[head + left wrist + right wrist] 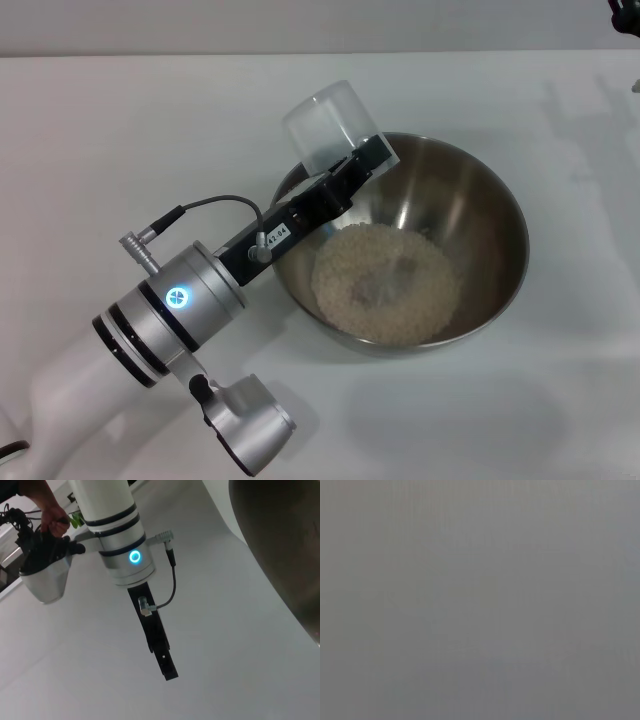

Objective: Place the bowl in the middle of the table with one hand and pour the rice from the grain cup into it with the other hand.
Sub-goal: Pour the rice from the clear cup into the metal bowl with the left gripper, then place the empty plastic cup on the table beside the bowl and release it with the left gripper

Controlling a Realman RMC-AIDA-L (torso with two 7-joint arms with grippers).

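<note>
A: What carries everything?
B: The table [120,130], plain white.

A: What lies on it?
B: Only the bowl [490,215], slightly toward three o'clock of centre, with rice [385,280] in its bottom.

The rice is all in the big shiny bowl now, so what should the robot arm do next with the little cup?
Probably tip the clear plastic grain cup upright: the left gripper holds it upended over the steel bowl, and the rice lies inside.
</note>
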